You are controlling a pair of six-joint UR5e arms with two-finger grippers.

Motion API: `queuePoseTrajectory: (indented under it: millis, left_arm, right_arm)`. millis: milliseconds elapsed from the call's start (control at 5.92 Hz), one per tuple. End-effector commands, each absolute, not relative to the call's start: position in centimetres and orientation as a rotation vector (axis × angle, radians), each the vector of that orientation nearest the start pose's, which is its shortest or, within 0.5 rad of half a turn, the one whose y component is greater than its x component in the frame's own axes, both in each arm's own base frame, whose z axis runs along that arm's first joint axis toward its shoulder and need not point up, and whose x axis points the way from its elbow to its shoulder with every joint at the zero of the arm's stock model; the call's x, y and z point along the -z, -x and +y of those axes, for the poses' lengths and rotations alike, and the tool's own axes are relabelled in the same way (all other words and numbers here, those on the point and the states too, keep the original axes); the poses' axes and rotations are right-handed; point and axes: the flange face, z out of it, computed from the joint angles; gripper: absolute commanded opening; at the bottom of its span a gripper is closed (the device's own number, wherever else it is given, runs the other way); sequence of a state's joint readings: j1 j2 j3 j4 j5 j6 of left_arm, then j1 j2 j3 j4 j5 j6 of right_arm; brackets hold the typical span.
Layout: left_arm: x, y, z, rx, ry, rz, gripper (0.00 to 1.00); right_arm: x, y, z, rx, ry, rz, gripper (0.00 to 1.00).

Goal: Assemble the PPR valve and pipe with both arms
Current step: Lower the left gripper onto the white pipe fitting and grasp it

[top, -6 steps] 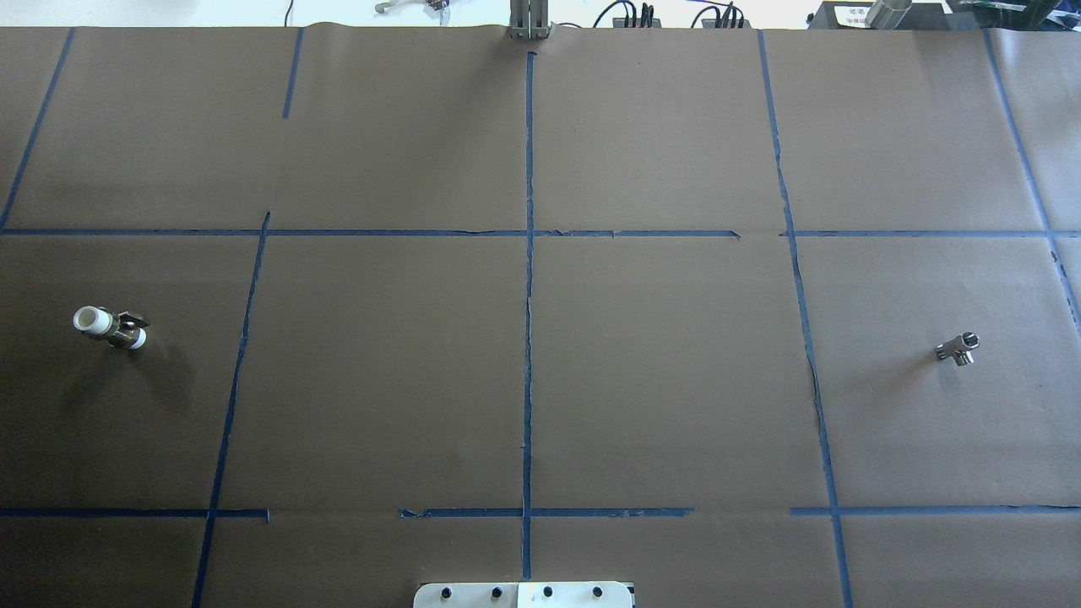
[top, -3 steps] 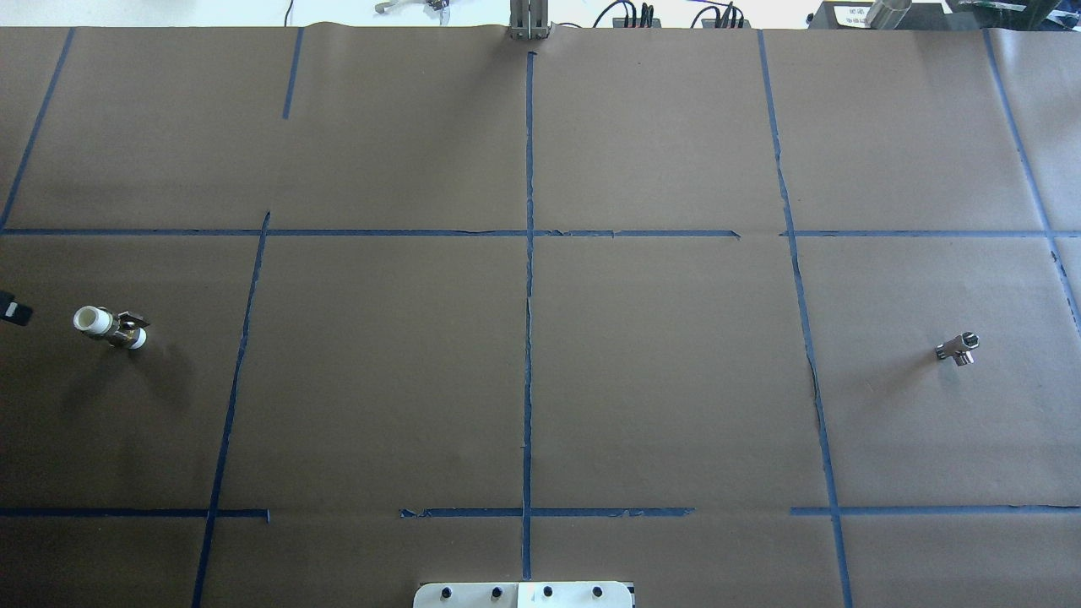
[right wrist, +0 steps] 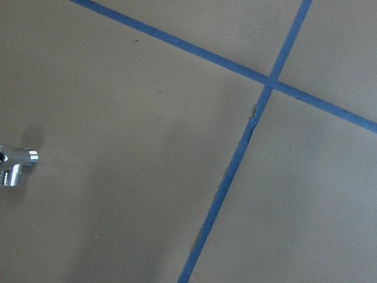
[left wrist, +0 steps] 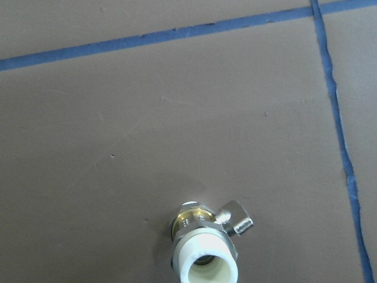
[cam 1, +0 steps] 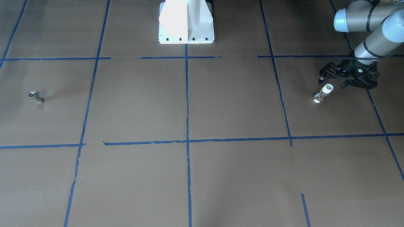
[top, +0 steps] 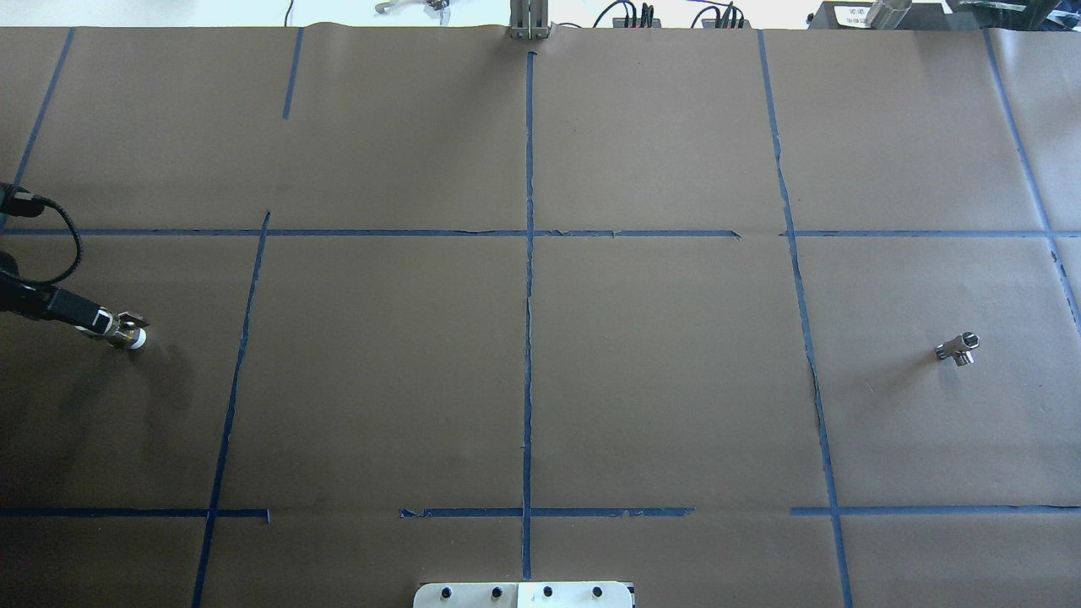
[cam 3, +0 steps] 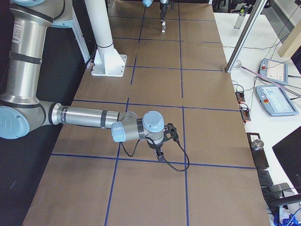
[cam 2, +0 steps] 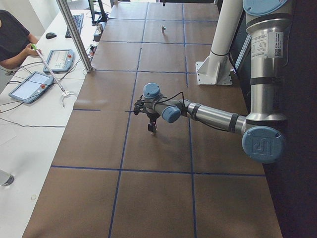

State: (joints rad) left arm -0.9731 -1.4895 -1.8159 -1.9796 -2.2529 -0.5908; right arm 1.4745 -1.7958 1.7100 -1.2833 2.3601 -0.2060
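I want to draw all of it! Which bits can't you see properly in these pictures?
Overhead view: the left gripper covers part of the PPR valve.
Right wrist view: the left edge cuts off the pipe.
Exterior right view: the right gripper is too small to tell open or shut.

So my table (top: 659,380) is covered end to end in brown paper, with blue tape (top: 529,338) marking it into big squares, and the tape's a bit ragged in spots. Only two small bits lie on it: the PPR valve (cam 1: 322,93) way out on my left side and the pipe (top: 958,348) way out on my right, well apart. My white pedestal base (cam 1: 186,22) sits at the middle of my edge.
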Motion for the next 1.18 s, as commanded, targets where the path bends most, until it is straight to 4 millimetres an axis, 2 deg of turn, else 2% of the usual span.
queuePoseTrajectory:
  millis: [0,169,676,1014]
  left_arm:
    - [-53.8,-21.9,-43.4,-0.214,-0.082,0.842,1.0]
    - [-53.8,-22.7,-43.3,-0.22,-0.103,0.812,0.98]
    - [-52.9,-22.9,-43.7,-0.224,-0.121,0.817,0.75]
    - [-52.2,-22.7,-43.6,-0.227,-0.134,0.824,0.68]
  right_arm:
    - [-65.9,-2.3,-41.2,0.368,-0.237,-0.778,1.0]
    - [-65.9,-2.3,-41.2,0.367,-0.236,-0.778,1.0]
    - [-66.2,-2.3,-40.9,0.366,-0.233,-0.779,1.0]
    - [-66.1,-2.3,-40.9,0.368,-0.235,-0.78,1.0]
